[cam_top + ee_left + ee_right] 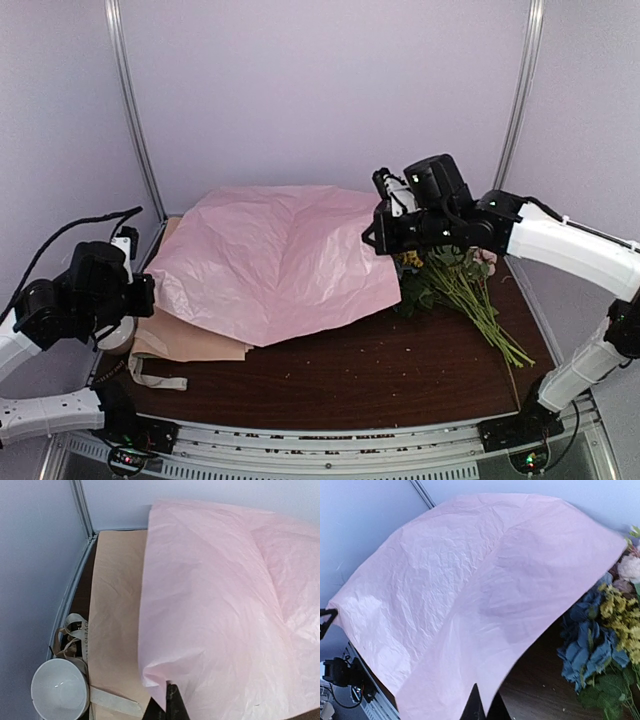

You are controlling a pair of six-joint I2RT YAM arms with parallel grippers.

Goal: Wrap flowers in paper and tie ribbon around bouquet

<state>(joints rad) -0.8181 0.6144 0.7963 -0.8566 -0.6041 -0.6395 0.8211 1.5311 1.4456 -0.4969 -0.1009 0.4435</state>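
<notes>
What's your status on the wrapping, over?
Left gripper and right gripper shut on the paper, held raised. Flowers beside it, unwrapped. Blue hydrangea bunch crowds them.

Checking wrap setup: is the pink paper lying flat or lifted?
Lifted: the paper arches up like a tent, its edges pinched by the left gripper and right gripper.

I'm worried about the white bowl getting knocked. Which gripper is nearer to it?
Left. The left gripper, shut on the paper, hangs close by the white bowl at the table's left edge; the right gripper is across the table, by the flowers.
</notes>
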